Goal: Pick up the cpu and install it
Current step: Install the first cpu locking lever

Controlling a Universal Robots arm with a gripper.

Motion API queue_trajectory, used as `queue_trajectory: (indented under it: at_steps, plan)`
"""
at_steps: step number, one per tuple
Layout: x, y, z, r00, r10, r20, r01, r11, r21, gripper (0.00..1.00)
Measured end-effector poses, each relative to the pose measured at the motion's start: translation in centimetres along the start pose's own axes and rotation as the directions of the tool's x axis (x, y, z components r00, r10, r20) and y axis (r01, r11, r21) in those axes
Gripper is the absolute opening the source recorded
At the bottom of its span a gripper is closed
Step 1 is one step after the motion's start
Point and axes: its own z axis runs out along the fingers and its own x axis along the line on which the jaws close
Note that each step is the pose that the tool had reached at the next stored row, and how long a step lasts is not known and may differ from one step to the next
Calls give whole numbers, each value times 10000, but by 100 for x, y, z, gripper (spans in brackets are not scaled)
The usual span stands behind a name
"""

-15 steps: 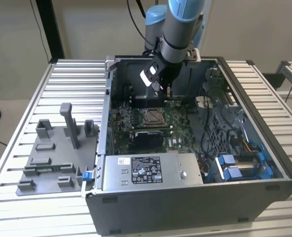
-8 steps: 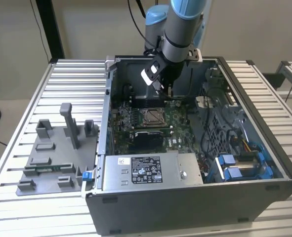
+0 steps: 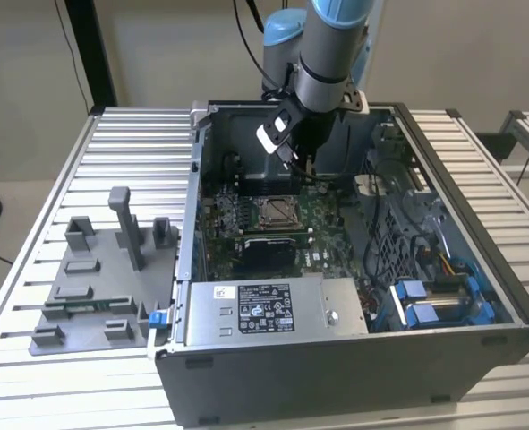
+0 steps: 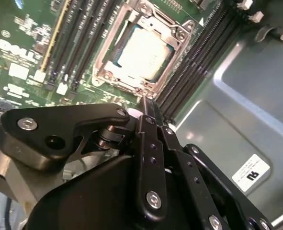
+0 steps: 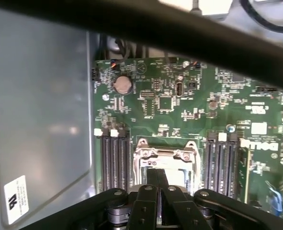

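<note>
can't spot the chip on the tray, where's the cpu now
The cpu sits in the motherboard socket inside the computer case, between the memory slots.

cpu [image 4: 143, 51]: small flat square chip, pale silver-grey metal top
state: seated in the metal-framed socket [image 4: 111, 47] on the green motherboard [image 4: 16, 67]; not held
pose: lying flat, metal top facing up, edges lined up with the socket frame
surroundings: dark memory slots seen on both sides of the socket, in both wrist views
first wrist view: only a pale strip [image 5: 179, 173] is seen inside the frame
exterior view: socket [image 3: 277, 210] seen mid-board inside the open case; chip itself too small to be made out
</note>
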Motion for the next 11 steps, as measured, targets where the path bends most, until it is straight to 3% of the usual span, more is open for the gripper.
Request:
queue_trajectory:
  at_steps: [2, 3, 7, 11]
  plan:
    - [-7, 1, -3, 9999, 68, 119, -68, 10000, 9, 0]
    - [-7, 3, -3, 9997, 97, 213, -98, 10000, 20, 0]
    - [-8, 11, -3, 9976, 220, 662, -226, 9997, 71, 0]
    - [-7, 21, -4, 9926, 304, 1173, -319, 9994, 115, 0]
